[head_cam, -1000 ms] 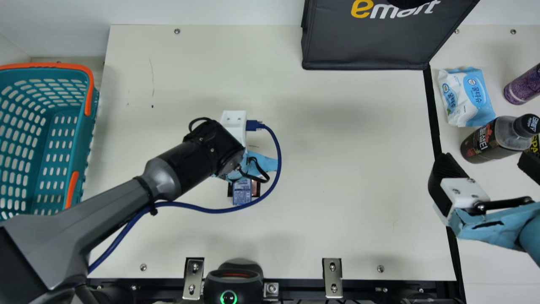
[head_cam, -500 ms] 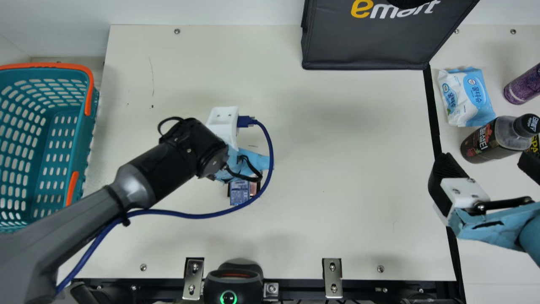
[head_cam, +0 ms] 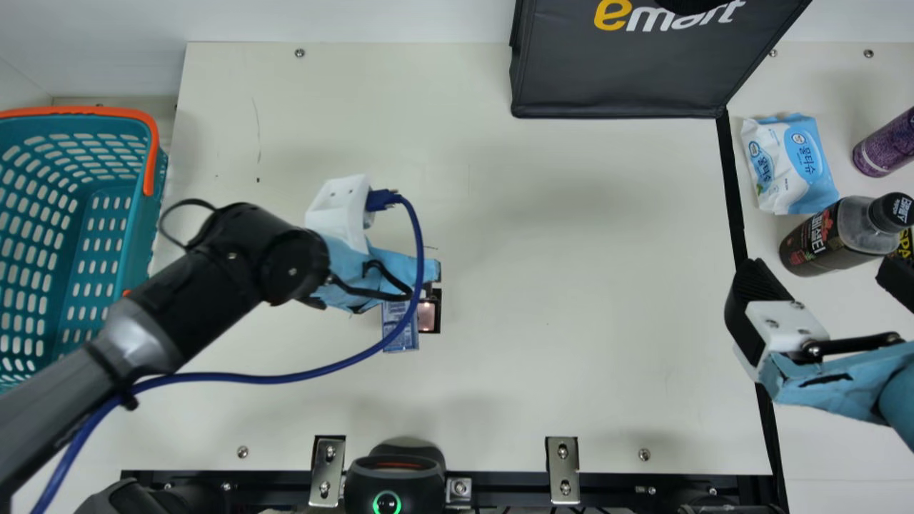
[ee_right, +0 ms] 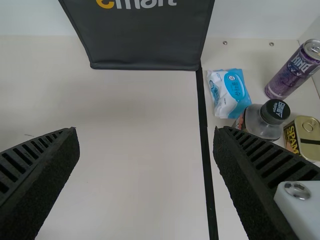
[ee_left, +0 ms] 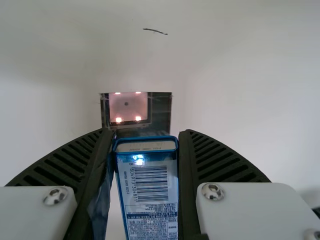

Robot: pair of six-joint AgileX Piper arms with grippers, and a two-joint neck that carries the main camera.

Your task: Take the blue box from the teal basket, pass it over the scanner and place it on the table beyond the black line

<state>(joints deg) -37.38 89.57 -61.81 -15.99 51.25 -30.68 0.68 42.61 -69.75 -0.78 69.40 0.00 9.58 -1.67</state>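
Right now, the blue box (head_cam: 400, 337) is pinched in the left gripper (head_cam: 396, 264), over the cream table (head_cam: 571, 300) and just beside the small square window of the scanner (head_cam: 427, 315), which glows pink. In the main view the left arm (head_cam: 207, 293) reaches in from the left, and its blue cable (head_cam: 285, 378) loops across in front of the box. In the left wrist view the two ribbed fingers of the left gripper (ee_left: 146, 133) grip the box from either side, with its barcode face turned to the camera. The right gripper (head_cam: 820, 270) hangs at the right of the main view, its fingers spread wide with nothing between them. In the right wrist view, the black line (ee_right: 204, 125) runs between those fingers. Beyond that line stand or lie a pack of wipes (head_cam: 789, 164), a dark bottle with a black cap (head_cam: 814, 246), a purple can (head_cam: 885, 146) and a yellow tin (ee_right: 300, 132). At the main view's left sits the teal basket (head_cam: 143, 228) with its orange handles; a dark bag (head_cam: 614, 82) is at the top, and a black device with a green ring light (head_cam: 396, 477) is at the bottom edge.
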